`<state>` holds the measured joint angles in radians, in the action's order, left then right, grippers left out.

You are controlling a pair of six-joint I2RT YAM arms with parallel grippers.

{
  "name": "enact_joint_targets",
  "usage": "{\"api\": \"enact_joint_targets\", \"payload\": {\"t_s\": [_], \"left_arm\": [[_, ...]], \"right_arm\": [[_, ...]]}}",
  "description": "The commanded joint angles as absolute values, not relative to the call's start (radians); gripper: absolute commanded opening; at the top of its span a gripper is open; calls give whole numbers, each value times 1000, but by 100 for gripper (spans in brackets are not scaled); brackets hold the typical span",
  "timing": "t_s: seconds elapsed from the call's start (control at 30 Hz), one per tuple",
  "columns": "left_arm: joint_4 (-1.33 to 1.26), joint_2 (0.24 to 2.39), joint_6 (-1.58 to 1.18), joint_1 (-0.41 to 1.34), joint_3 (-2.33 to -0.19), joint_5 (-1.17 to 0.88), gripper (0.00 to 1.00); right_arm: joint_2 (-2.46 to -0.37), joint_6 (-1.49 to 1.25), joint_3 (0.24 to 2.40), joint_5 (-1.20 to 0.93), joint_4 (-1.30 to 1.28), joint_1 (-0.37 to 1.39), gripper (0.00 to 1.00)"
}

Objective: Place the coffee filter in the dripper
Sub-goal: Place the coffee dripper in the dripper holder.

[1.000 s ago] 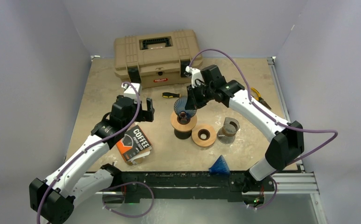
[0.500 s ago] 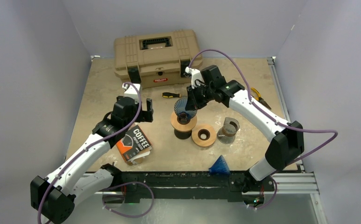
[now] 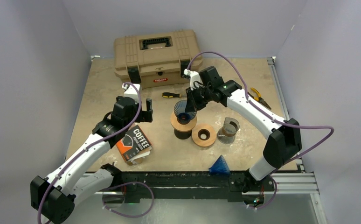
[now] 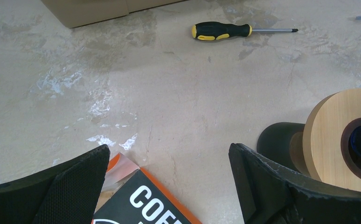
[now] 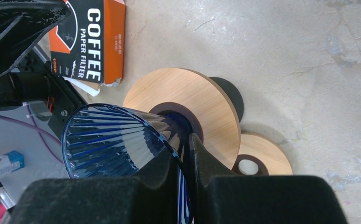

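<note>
A blue ribbed glass dripper (image 3: 184,110) sits tilted in the hole of a round wooden collar (image 3: 183,122) on a black base. My right gripper (image 3: 191,102) is shut on the dripper's rim; in the right wrist view the fingers (image 5: 184,154) pinch the glass wall of the dripper (image 5: 108,140) above the collar (image 5: 202,102). The orange and black coffee filter box (image 3: 134,143) lies flat to the left. My left gripper (image 3: 142,111) is open and empty, hovering over the box's far corner (image 4: 146,205). No loose filter shows.
A tan toolbox (image 3: 156,53) stands at the back. A yellow-black screwdriver (image 3: 171,94) lies in front of it. A second wooden collar (image 3: 204,135), a glass server (image 3: 228,129), another blue dripper (image 3: 219,165) and pliers (image 3: 258,95) lie to the right.
My right gripper has shifted slightly left with the dripper still in its grip. My left gripper has drifted a little left and stays open.
</note>
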<state>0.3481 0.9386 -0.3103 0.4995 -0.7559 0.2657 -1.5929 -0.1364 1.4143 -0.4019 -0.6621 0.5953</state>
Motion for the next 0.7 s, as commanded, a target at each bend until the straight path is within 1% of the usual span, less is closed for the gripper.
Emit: {"api": "enact_joint_targets", "payload": {"t_s": [0.0, 0.27, 0.33, 0.43, 0.47, 0.5, 0.6, 0.67], "left_arm": [[342, 928, -302, 495, -784, 277, 100], [347, 927, -304, 495, -785, 280, 99], [347, 927, -304, 495, -784, 280, 99], [348, 927, -304, 495, -785, 279, 99], [348, 926, -304, 495, -784, 279, 99], [348, 925, -304, 495, -785, 279, 99], [347, 927, -304, 495, -784, 273, 99], [347, 927, -304, 495, -784, 267, 100]], "right_arm": [[-1600, -119, 1410, -431, -659, 595, 0], [-1606, -113, 1419, -434, -663, 595, 1], [-1607, -112, 1420, -433, -661, 594, 7], [-1607, -113, 1424, -429, -661, 594, 22], [-1607, -112, 1427, -425, -663, 595, 28], [-1606, -111, 1433, -419, -666, 595, 32], [-1602, -110, 1442, -416, -671, 595, 40], [-1599, -110, 1447, -416, -671, 595, 42]]}}
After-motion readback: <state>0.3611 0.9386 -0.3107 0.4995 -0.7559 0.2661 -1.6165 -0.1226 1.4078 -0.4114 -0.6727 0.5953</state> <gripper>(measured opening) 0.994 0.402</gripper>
